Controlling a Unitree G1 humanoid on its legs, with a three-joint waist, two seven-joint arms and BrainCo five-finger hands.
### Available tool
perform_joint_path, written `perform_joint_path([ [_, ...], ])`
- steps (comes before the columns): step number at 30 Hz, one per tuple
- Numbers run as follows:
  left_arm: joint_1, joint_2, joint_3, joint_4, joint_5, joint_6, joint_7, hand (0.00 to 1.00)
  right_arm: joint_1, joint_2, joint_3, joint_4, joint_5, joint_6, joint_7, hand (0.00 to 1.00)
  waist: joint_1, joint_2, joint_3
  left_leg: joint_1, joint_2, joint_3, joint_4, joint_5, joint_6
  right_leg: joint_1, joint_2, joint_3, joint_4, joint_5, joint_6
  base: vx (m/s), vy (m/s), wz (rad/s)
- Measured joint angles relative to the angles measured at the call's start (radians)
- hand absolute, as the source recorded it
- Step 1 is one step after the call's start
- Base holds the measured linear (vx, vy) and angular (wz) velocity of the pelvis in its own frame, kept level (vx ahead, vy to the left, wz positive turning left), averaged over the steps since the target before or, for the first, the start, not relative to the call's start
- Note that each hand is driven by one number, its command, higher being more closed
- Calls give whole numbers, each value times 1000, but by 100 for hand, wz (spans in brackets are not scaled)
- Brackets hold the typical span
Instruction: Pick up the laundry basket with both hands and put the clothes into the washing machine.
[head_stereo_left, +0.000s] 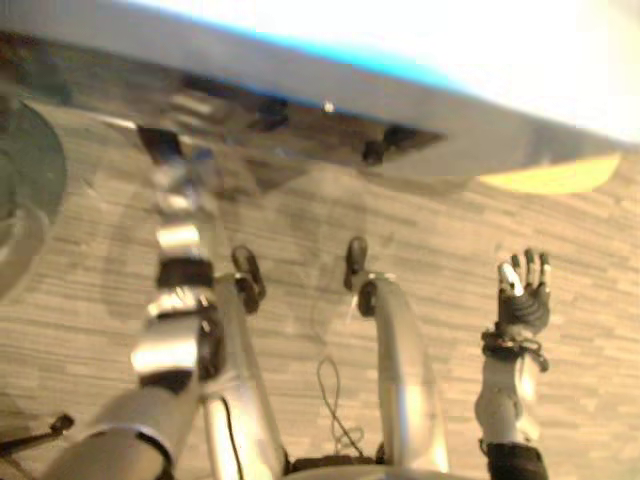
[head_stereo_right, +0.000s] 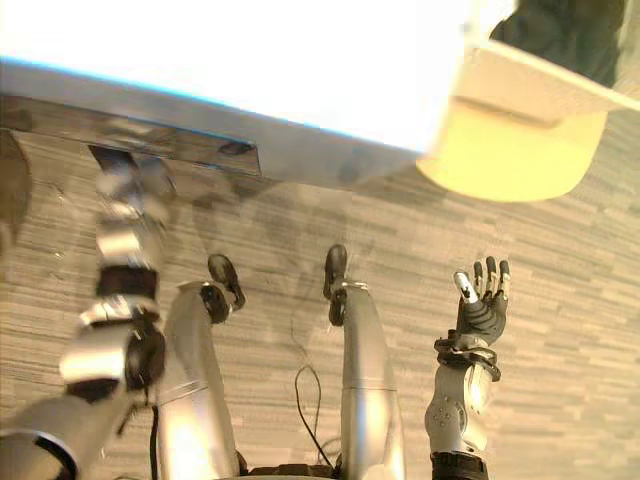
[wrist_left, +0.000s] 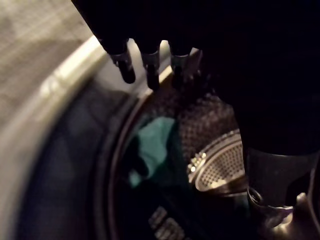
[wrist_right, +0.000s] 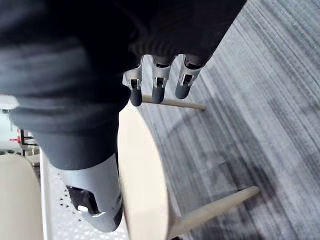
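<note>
The left hand (wrist_left: 123, 62) is held at the mouth of the washing machine (wrist_left: 55, 95), fingers straight and grasping nothing. A teal garment (wrist_left: 152, 145) is seen lying inside the drum (wrist_left: 220, 167). The right hand (head_stereo_right: 481, 305) is spread open over the striped floor (head_stereo_right: 580, 300), with nothing held. The laundry basket (head_stereo_right: 530, 78) is set on a cream chair (head_stereo_right: 510, 150) beside the machine (dark cloth (head_stereo_right: 565, 35) shows in it), untouched by either hand.

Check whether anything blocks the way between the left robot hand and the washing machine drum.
Nothing visible does. The left robot hand hangs, fingers straight, at the open mouth of the drum, and a teal cloth already lies inside. The right robot hand is open above the floor.
</note>
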Motion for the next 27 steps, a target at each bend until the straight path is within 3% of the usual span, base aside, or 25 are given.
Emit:
perform_joint_path([
  [4,361,-129,-107,-25,1,-24,6,0,8,-1,-28,198,0,26,-25,0,24,20,-82,209,-45,34,-166,46,-17,181,-13,9,-96,-12,-4,57,-121,29],
  [6,532,-164,-182,-17,27,-23,-35,0,27,3,-28,323,-6,48,-25,0,49,41,-122,366,-71,60,-275,81,-27,312,-25,11,-152,-13,-4,115,-85,20],
  [9,662,-177,-256,51,42,-27,-110,0,49,3,-27,484,-20,75,-22,0,53,70,-216,512,-121,70,-438,139,-33,427,-50,6,-229,-13,-3,147,-76,28],
  [13,690,-166,-277,261,63,-20,-186,0,41,-14,-37,735,-41,117,-23,0,46,108,-289,695,-180,67,-674,237,-52,563,-63,-5,-328,-2,-1,116,-37,16],
  [14,689,-160,-274,321,84,-17,-193,0,37,-24,-41,796,-50,129,-25,0,44,127,-301,740,-180,62,-718,256,-58,602,-59,-15,-359,7,-3,104,-12,6],
  [16,679,-140,-273,409,101,-9,-206,0,24,-27,-68,869,-78,148,-25,0,32,141,-309,791,-182,55,-757,278,-63,644,-49,-25,-375,13,-5,115,-38,9],
  [17,668,-124,-267,455,117,1,-210,0,6,-29,-77,908,-103,159,-25,0,17,142,-311,819,-180,53,-772,283,-64,669,-42,-24,-383,13,-6,86,-46,4],
  [23,666,-113,-225,571,195,33,-229,0,-55,-50,-102,997,-185,182,-18,0,-7,159,-349,872,-169,43,-796,288,-63,749,-18,-21,-472,49,-9,5,-9,-4],
  [27,667,-111,-226,586,195,42,-230,0,-58,-57,-89,1028,-218,184,-16,0,-8,160,-351,883,-178,-22,-836,322,-64,804,-29,-89,-496,36,-3,-38,-3,49],
])
